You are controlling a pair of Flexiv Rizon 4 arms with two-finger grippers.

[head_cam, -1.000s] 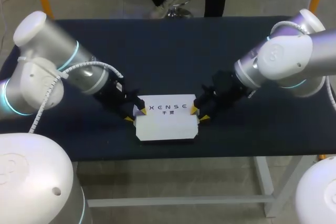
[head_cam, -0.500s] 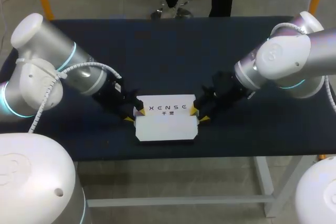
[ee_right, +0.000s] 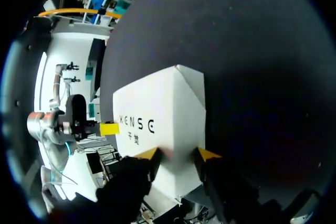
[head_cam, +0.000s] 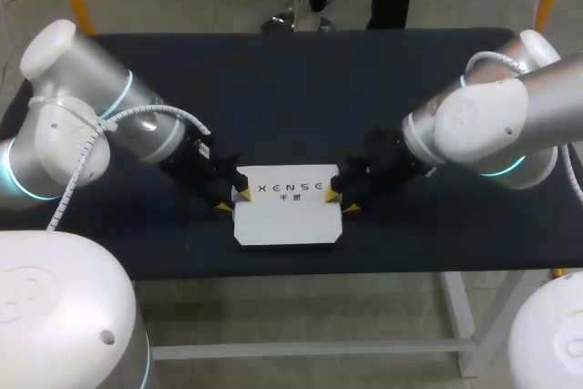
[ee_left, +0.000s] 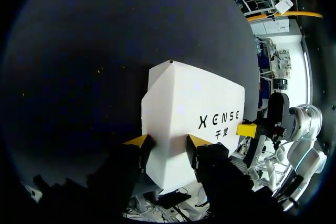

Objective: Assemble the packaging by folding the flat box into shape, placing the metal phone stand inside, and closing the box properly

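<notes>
A white box (head_cam: 287,211) with dark lettering lies folded and shut near the table's front edge. The phone stand is not visible. My left gripper (head_cam: 232,199) stands at the box's left end, one yellow tip on the top face and the other outside the edge. In the left wrist view this gripper (ee_left: 168,141) is open, its tips straddling the end of the box (ee_left: 194,114). My right gripper (head_cam: 342,200) mirrors it at the right end. In the right wrist view it (ee_right: 178,153) is open astride the box (ee_right: 163,114) end.
The dark blue table (head_cam: 291,88) stretches bare behind the box and out to both sides. Its front edge (head_cam: 291,266) runs close below the box. Each wrist view shows the other arm's yellow fingertip (ee_left: 247,129) (ee_right: 109,128) at the box's far end.
My right arm has drawn slightly in toward the box's right end. The left gripper's fingers have narrowed a little at the left end. The box has barely moved.
</notes>
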